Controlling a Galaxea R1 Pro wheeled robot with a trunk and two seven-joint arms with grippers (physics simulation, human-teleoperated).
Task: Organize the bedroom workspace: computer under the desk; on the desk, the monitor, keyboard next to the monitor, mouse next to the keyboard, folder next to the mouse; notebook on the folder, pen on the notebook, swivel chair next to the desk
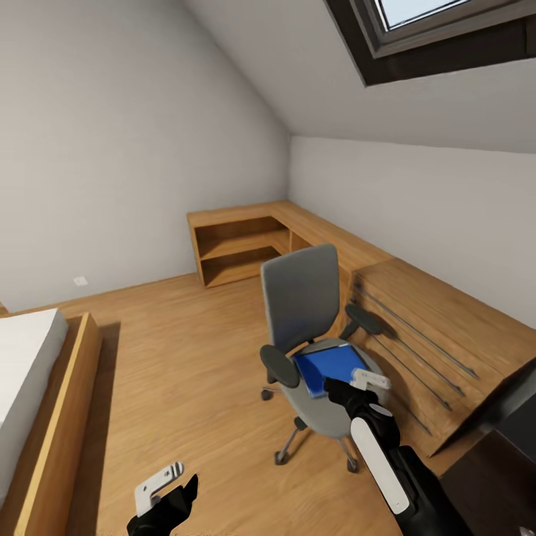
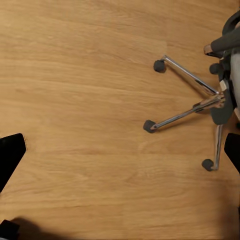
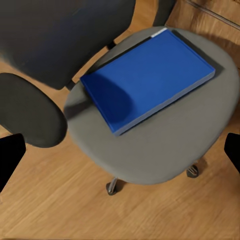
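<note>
The grey swivel chair stands mid-floor, its back toward the far wall. On its seat lies the bright blue folder, flat and slightly askew. My right gripper hovers over the seat's near side, just short of the folder. In the right wrist view the folder rests on the seat, and the gripper is open with nothing between its black fingertips. My left gripper hangs low over bare floor. In the left wrist view it is open beside the chair's metal star base.
A light wooden dresser unit with long rail handles runs along the right wall into low corner shelves. A bed in a wooden frame is at the left. A dark glossy surface cuts into the lower right corner. Wood floor lies between.
</note>
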